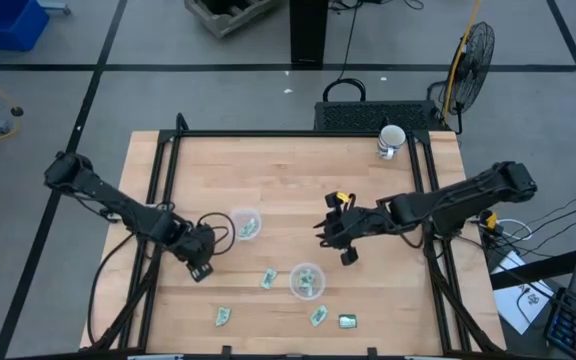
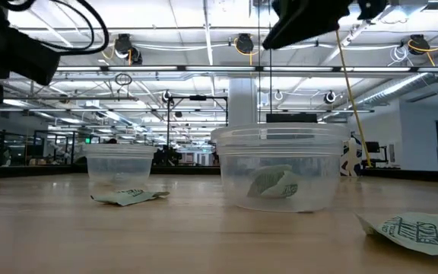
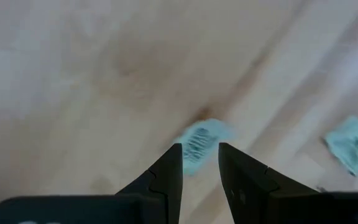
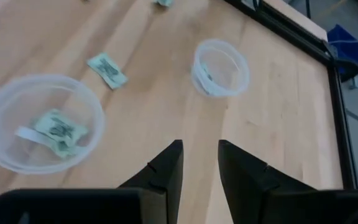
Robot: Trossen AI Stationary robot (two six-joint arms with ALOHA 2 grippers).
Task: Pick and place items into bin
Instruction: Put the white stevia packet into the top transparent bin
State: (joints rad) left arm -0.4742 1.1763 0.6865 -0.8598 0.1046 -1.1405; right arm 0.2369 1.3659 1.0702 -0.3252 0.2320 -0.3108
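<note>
Left pincer (image 1: 200, 268) hovering slightly parted over a packet (image 3: 199, 142) at six o'clock — light, crinkly, best pinching across mid-width; right pincer (image 1: 334, 240) waiting, parted, empty.

Five teal packets (image 1: 268, 279) lie flat on table; others sit inside two clear cups (image 1: 307, 281).

Bright, even overhead ceiling lighting w/ soft shadows; heavy motion blur in left wrist view, others sharp.

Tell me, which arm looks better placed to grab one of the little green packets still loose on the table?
Probably the left. Its gripper hangs open right over a loose packet, while the right gripper hovers over bare wood, farther from any packet.
</note>
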